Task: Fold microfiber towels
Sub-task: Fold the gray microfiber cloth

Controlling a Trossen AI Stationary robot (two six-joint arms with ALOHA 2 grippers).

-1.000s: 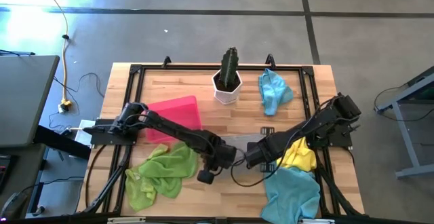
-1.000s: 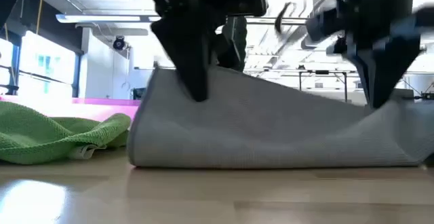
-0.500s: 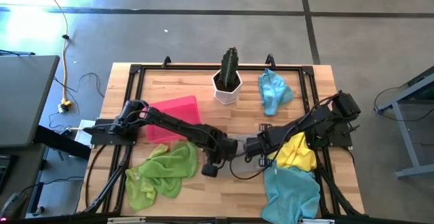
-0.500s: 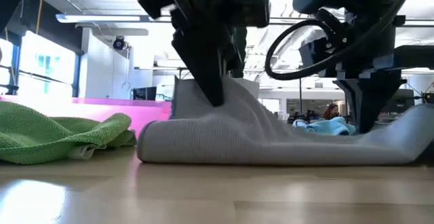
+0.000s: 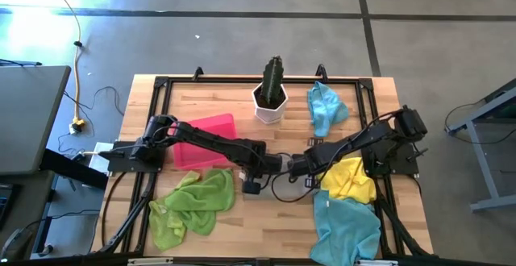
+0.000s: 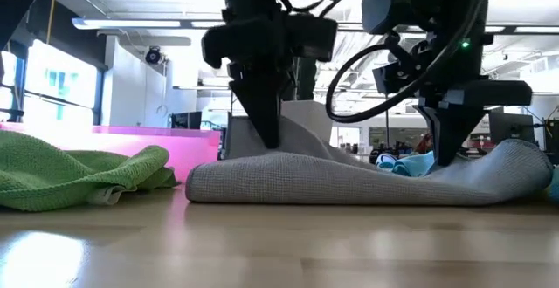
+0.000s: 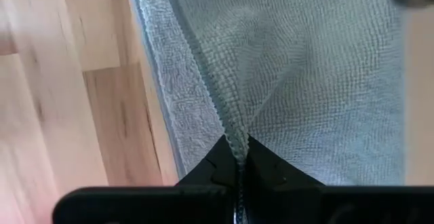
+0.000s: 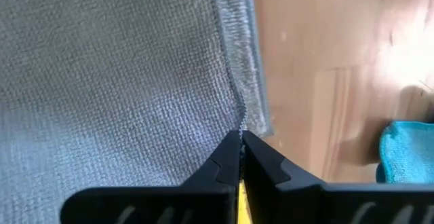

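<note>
High view shows the table (image 5: 201, 89) with green (image 5: 193, 205), blue (image 5: 347, 226) and yellow (image 5: 355, 181) towels lying crumpled, unfolded. At its middle, the left gripper (image 6: 266, 140) and right gripper (image 6: 445, 153) each pinch the grey towel (image 6: 349, 179), apparently mid-fold.

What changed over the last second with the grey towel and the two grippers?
Both grippers, left and right, stayed shut on the grey towel and carried its pinched edge away from the table's front toward the cactus, laying it lower and flatter. The green, yellow and blue towels and pink tray stayed put.
</note>
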